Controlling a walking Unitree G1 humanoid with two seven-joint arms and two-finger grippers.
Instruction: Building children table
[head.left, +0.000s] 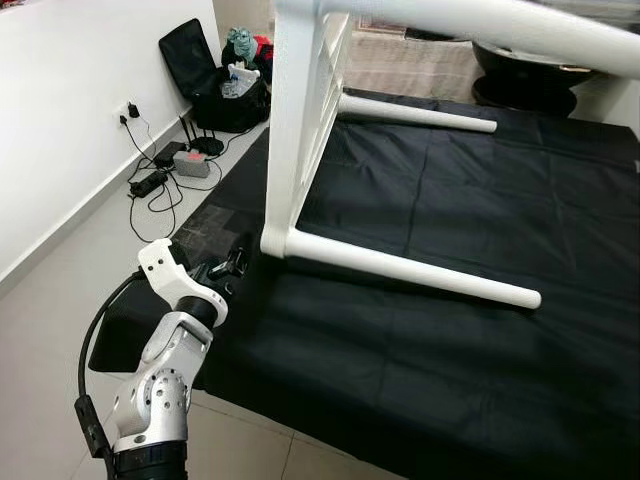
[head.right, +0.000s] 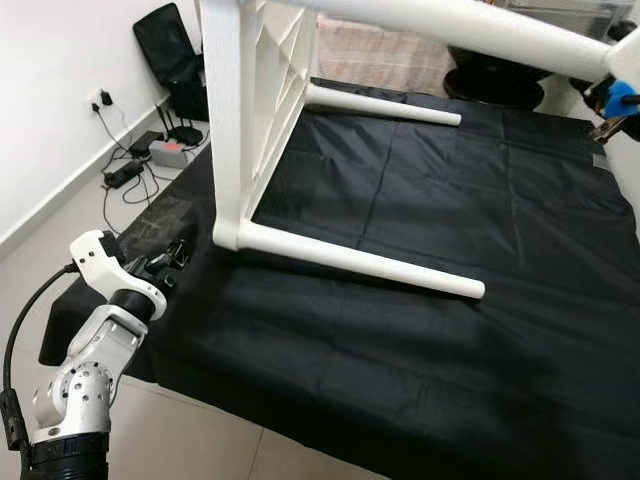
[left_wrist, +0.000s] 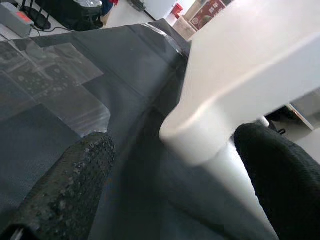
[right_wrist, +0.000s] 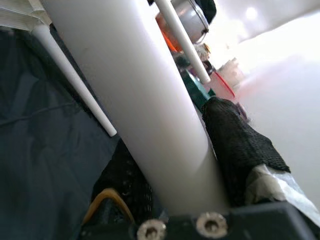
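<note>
**Left tool gapes at table corner, right tool clamps a leg**

Silver left arm low in front, its left tool spread wide on either side of the white children table's bottom corner. That table lies tipped on its side on a black cloth over a work table. Right tool is clamped around an upper leg. Clear tape lies beside the corner; power strip, router and black bag line the wall.

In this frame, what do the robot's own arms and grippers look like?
The left arm is silver metal with rounded joints, a white wrist housing and a black cable looping beside it. The left gripper has black, pebbled-textured fingers. The right gripper has black fingers too, with two screws on its dark base.
</note>
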